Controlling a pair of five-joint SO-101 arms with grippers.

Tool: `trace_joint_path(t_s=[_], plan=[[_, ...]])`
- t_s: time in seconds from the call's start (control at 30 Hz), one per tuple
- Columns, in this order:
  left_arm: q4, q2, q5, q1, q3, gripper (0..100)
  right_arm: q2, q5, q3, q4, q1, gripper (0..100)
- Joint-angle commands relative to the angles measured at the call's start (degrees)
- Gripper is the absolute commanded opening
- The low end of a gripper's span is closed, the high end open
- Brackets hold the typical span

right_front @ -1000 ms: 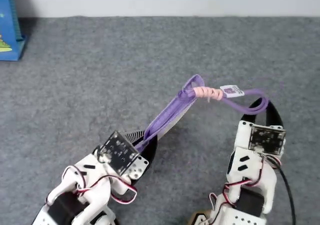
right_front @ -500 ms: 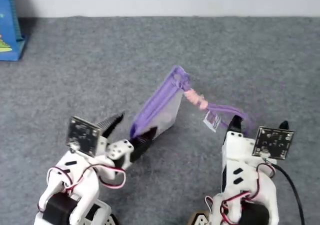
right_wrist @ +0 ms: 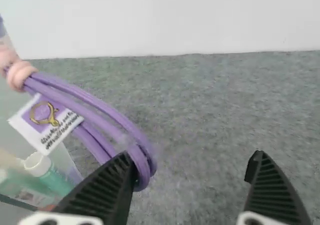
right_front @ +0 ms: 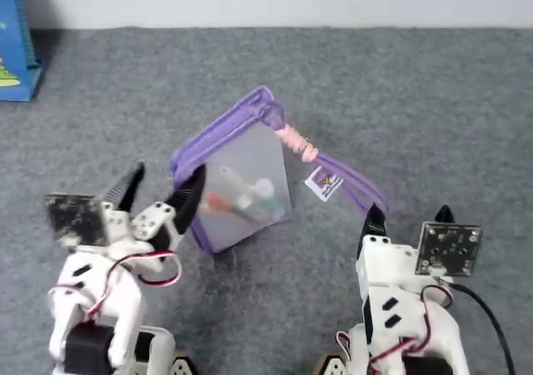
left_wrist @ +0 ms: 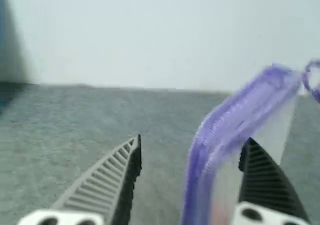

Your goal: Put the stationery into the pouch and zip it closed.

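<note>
Found the pouch (right_front: 241,183) upright on the carpet (right_front: 375,83), stationery (right_front: 241,198) inside; saw left gripper (right_front: 166,175) gaping at its edge, right gripper (right_front: 408,215) wide beside the strap (right_front: 350,183); judged pinning one end before zipping wisest.

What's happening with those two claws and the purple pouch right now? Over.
Left gripper open at pouch edge. Right gripper open, strap against one finger. Stationery inside pouch.

Pouch (right_front: 250,154) clear, purple trim; strap (right_front: 354,187) purple, pink wrap; table (right_front: 400,83) grey; box (right_front: 15,50) blue.
</note>
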Motion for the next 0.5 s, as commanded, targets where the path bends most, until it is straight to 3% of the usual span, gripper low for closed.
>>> trace_joint_path(t_s=[0.0,0.3,0.47], plan=[[2.37,-0.7,0.53,-1.67,-7.25,30,-0.13,-0.44,-5.45,1.71,-0.4,30.7],[6.51,-0.79,-2.2,-6.42,-9.45,30,0.13,-0.09,-9.05,12.79,-0.66,30.7],[8.26,-0.79,-2.2,-6.42,-8.92,30,0.13,-2.46,-8.97,14.02,-11.21,30.7]])
